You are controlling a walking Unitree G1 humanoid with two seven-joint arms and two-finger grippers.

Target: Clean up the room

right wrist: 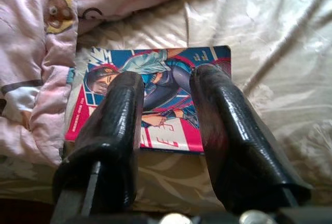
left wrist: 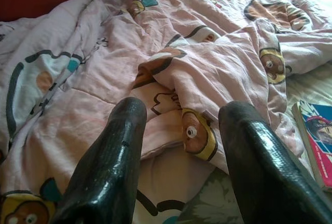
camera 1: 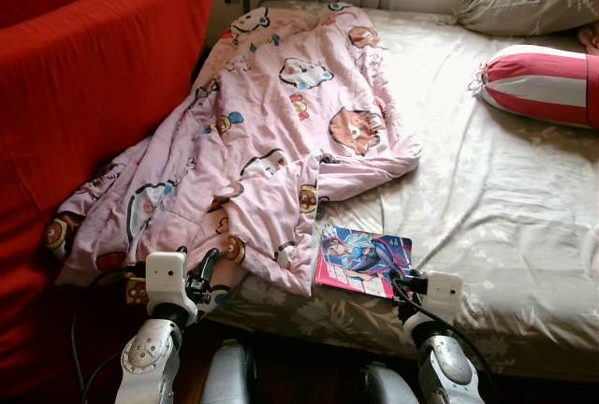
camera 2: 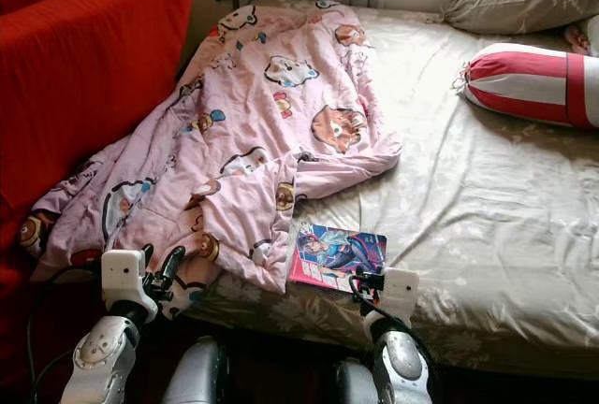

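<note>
Step in hand, as judged: pick up the comic book [camera 1: 363, 261] from the bed [camera 1: 505, 198]. The comic book lies flat near the bed's front edge, its left side touching or slightly under the hem of the pink cartoon-print quilt [camera 1: 271, 133].

Right hand [right wrist: 166, 115]: fingers apart, nothing between them, poised over the near edge of the comic book and aimed along its cover. Left hand [left wrist: 181, 146]: fingers apart, empty, pointing at the quilt fold left of the comic book.

Recommended execution: a flat book on soft bedding offers no gap underneath. Approach the free near edge, press one finger into the mattress beneath that edge, and close across the thickness. Keep clear of the quilt hem so no fabric is pinched.

Not established: whether the quilt actually overlaps the book's left edge; whether anything lies under the quilt. The striped bolster [camera 1: 547, 81] and the grey pillow [camera 1: 533, 2] beyond the comic book are cut off at the frame edge. The red sofa [camera 1: 84, 77], left of the comic book, is partly shown.
</note>
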